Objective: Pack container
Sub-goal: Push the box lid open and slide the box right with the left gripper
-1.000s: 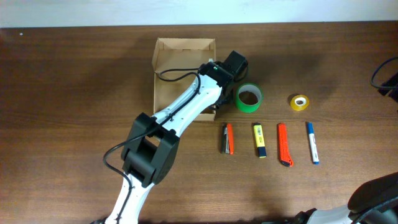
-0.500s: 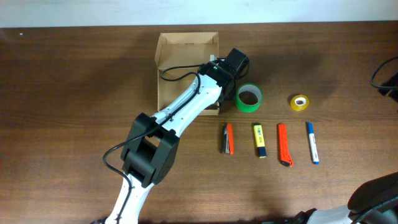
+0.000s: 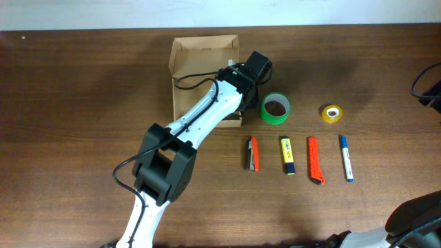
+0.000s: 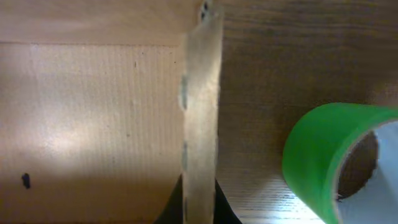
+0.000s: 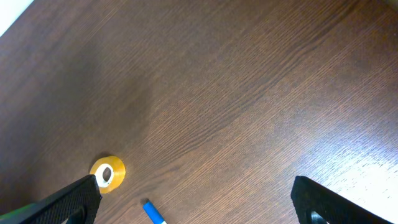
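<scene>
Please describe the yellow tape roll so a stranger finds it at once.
Start at the cardboard box at top centre of the overhead view. Right of it lies a green tape roll, and further right the yellow tape roll. It is the smaller, thinner ring, standing alone.

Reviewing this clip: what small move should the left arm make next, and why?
Probably release the container wall and shift to the green tape roll: the left gripper has its jaws astride that wall, and the roll lies just beside it.
</scene>
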You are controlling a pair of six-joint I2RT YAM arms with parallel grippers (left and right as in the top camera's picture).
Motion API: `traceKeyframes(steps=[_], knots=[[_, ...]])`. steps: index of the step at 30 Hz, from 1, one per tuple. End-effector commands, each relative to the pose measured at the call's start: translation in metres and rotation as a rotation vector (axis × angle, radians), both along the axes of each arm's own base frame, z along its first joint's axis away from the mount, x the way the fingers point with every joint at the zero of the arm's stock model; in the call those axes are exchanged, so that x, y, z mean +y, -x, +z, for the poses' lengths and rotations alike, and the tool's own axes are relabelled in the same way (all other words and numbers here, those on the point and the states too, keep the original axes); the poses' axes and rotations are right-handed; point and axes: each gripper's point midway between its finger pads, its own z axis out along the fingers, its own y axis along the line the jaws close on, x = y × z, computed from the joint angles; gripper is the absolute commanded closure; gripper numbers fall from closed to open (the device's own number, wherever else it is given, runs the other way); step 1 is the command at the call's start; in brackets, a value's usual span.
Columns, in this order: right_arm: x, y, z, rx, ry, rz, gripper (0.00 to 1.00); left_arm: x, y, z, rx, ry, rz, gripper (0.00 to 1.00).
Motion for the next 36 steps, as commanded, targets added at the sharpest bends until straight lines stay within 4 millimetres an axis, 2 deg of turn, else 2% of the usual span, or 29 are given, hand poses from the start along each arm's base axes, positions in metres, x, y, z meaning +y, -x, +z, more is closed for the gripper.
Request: traceKeyframes(steps=[1,4,5,7,8,9,10,13,19,22,24,27,29,32,34,36], knots=[[-0.002,-0.005,0.006,-0.022,0.001,-0.001,0.01,0.001,0.0,-0.018,0.046,0.009,0.02,0.98],[-0.002,-0.005,0.006,-0.022,0.001,-0.001,0.01,0.001,0.001,-0.018,0.047,0.009,0.02,0.98],[-0.002,-0.005,0.006,-0.022,0.001,-0.001,0.01,0.0,0.001,-0.018,0.047,0.009,0.02,0.93],[-0.002,-0.005,0.006,-0.022,0.001,-0.001,0.01,0.0,0.001,-0.018,0.046,0.004,0.004,0.77],[-0.002,-0.005,0.006,-0.022,0.001,-0.001,0.01,0.001,0.001,-0.018,0.045,0.0,-0.005,0.62],[-0.002,-0.005,0.006,-0.022,0.001,-0.001,0.01,0.0,0.001,-0.018,0.045,-0.003,-0.016,0.4],[-0.002,-0.005,0.006,-0.022,0.001,-0.001,0.01,-0.001,0.002,-0.018,0.044,-0.008,-0.028,0.27],[-0.002,-0.005,0.006,-0.022,0.001,-0.001,0.01,-0.003,0.003,-0.018,0.039,-0.017,-0.045,0.05],[-0.002,-0.005,0.006,-0.022,0.001,-0.001,0.01,-0.002,-0.002,-0.012,0.006,-0.047,-0.068,0.04],[-0.002,-0.005,0.006,-0.022,0.001,-0.001,0.01,0.001,-0.01,0.002,-0.039,-0.089,-0.072,0.04],[-0.002,-0.005,0.006,-0.022,0.001,-0.001,0.01,-0.003,-0.016,0.02,-0.079,-0.098,-0.092,0.03],[-0.002,-0.005,0.006,-0.022,0.001,-0.001,0.01,-0.009,-0.024,0.054,-0.135,-0.087,-0.09,0.04],[-0.002,-0.005,0.006,-0.022,0.001,-0.001,0.01,-0.013,-0.03,0.083,-0.189,-0.08,-0.101,0.04],[-0.002,-0.005,0.006,-0.022,0.001,-0.001,0.01,-0.012,-0.036,0.133,-0.28,-0.083,-0.09,0.04],[-0.002,-0.005,0.006,-0.022,0.001,-0.001,0.01,-0.009,-0.033,0.163,-0.311,-0.067,-0.089,0.03],[-0.002,-0.005,0.006,-0.022,0.001,-0.001,0.01,0.004,-0.027,0.192,-0.334,-0.069,-0.073,0.04]])
